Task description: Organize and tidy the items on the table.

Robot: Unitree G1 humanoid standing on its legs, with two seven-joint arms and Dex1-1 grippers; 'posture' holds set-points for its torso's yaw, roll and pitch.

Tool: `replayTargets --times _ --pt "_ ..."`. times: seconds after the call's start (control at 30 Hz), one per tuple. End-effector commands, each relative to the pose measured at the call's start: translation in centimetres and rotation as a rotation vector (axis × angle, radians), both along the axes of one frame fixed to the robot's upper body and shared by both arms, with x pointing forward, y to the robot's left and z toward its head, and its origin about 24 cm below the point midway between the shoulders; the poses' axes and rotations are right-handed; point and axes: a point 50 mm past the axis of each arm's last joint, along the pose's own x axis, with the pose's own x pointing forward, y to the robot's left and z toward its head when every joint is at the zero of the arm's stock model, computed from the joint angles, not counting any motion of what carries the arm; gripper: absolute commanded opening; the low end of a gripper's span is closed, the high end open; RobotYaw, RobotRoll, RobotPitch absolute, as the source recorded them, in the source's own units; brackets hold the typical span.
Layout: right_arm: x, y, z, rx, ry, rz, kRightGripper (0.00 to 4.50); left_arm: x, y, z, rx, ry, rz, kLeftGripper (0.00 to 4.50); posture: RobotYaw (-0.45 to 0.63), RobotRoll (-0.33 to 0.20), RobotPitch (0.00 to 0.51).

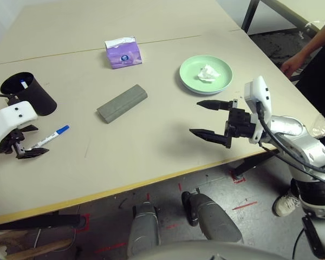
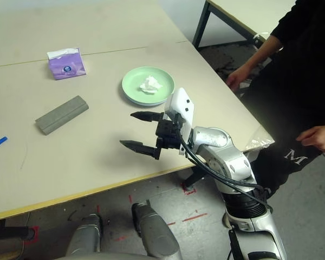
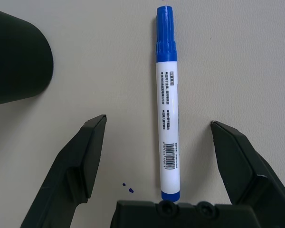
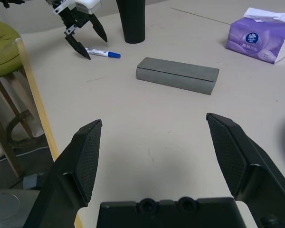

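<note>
- The blue-capped marker point(image 3: 167, 99) lies flat on the desk point(image 1: 151, 146) near the front-left, just beside the black cup point(image 1: 28, 93), which stands upright with another marker showing in its mouth.
- The left gripper point(image 1: 26, 147) is spread wide around the marker's tail end, one finger on each side, neither touching it.
- The marker looks light, rigid and smooth; being round, it may roll or slip. A pinch across the white barrel, near its middle, seems safest.
- The right gripper point(image 1: 213, 118) hangs released and empty over the desk's front-right, just in front of the light-green plate point(image 1: 190, 79).
- The crumpled tissue point(image 1: 208, 72) sits on that plate; it is soft, nearly weightless, and any light pinch should do.
- The grey glasses case point(image 1: 122, 103) lies mid-desk: stiff and oblong, best gripped across its narrow width.
- The purple tissue box point(image 1: 123, 52) stands farther back, light and crushable.
</note>
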Motion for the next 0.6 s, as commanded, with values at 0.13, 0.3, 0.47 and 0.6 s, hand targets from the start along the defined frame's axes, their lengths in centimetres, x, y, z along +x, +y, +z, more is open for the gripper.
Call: replayTargets --times 0.13,0.3,0.47,0.6 --pt "-0.27 0.08 0.51 -0.007 -0.016 0.014 4.50 -0.40 0.10 -1.54 -0.016 0.049 0.023 3.87 -0.19 0.000 0.191" --pt "-0.24 0.10 0.77 -0.002 -0.024 0.016 4.50 -0.21 0.06 -1.11 -0.023 0.031 0.022 2.56 -0.19 0.000 0.185" --pt "-0.13 0.13 0.90 -0.001 -0.030 0.017 4.50 -0.20 0.08 -0.79 -0.025 0.025 0.019 0.92 -0.19 0.000 0.181" --pt "-0.06 0.25 0.91 0.001 -0.030 0.019 4.50 -0.21 0.04 -0.67 -0.035 0.027 0.014 0.27 -0.19 0.000 0.181"
